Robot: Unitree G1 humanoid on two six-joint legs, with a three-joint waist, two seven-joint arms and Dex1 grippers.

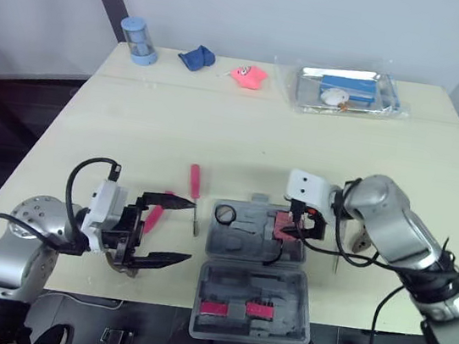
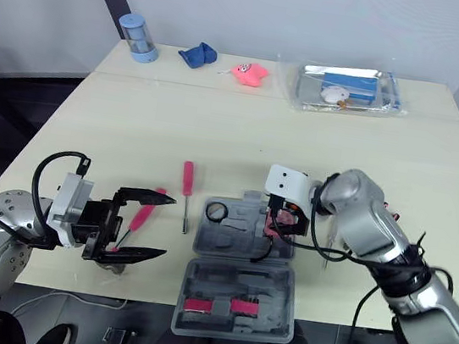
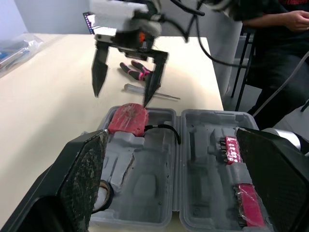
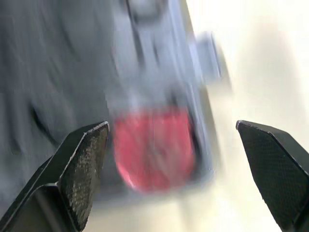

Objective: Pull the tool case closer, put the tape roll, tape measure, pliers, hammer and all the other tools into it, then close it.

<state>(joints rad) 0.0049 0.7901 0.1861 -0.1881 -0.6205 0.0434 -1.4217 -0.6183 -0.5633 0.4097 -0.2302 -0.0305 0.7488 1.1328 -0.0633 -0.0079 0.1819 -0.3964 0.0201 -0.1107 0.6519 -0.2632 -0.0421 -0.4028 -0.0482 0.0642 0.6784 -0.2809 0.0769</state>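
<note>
Your right gripper (image 3: 120,96), fingers apart, over the tape measure (image 3: 128,119) in the far-right corner of the tool case (image 3: 145,193) (left gripper (image 1: 191,233) apart too).

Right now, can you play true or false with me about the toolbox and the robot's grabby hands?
1. The tool case is open. True.
2. The red tape measure lies outside the case. False: it sits in a compartment of the case.
3. The right gripper is shut on the tape measure. False: its fingers are open over it.
4. The red screwdriver lies on the table, to the left of the case. True.
5. The left gripper is open and holds nothing. True.
6. The black tape roll hangs from a gripper. False: it lies in the case.
</note>
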